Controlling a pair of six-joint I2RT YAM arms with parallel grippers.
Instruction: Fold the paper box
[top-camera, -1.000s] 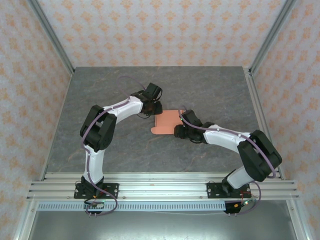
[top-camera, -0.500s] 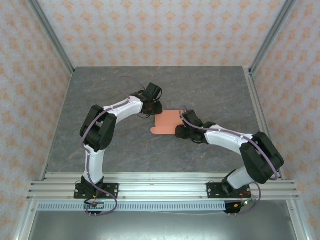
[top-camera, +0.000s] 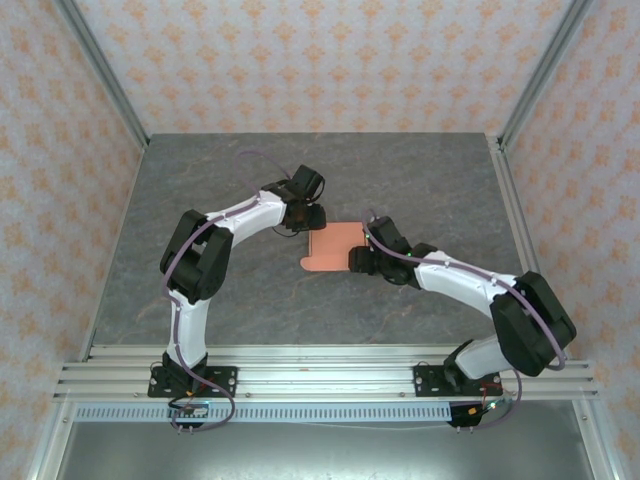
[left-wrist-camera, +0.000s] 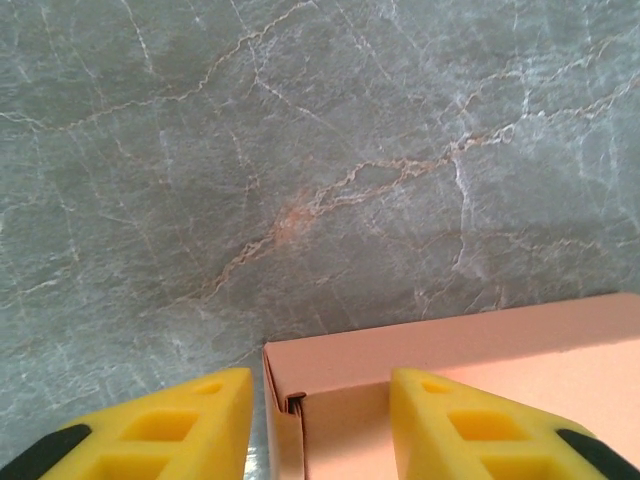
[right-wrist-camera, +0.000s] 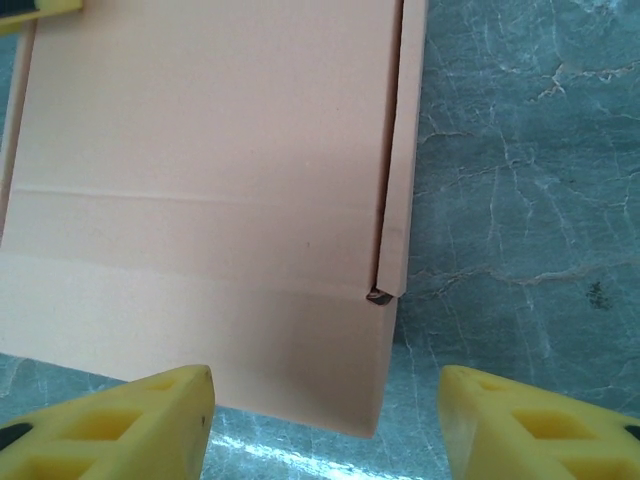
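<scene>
Right now the paper box (top-camera: 335, 245) lies near the middle of the bench (top-camera: 200, 190), low and mostly flat, with the two arms meeting over it from opposite sides. The left fingers (top-camera: 314, 218) sit at its far left corner. In the left wrist view they stand partly open, one outside the corner over bare bench and one above the card, with clear space between them and nothing pinched. The right fingers (top-camera: 358, 262) are at the near right edge, spread wide. In the right wrist view the broad creased panel and a narrow side strip lie between and beyond them, and they hold nothing either.

Judging from this, the box is only partly formed: the narrow strips along the edges look bent at their creases, but whether they stand upright I cannot tell.

The risks come from the thin card and the smooth bench.
- With neither side gripped, a bent strip may spring back flat.
- A push from one side alone would probably slide or turn the whole sheet rather than fold it.
- Closing the left fingers on that corner could crush it or set a crease off the scored line.
- The two wrists work close together, so a careless reach could bump one against the other.
</scene>
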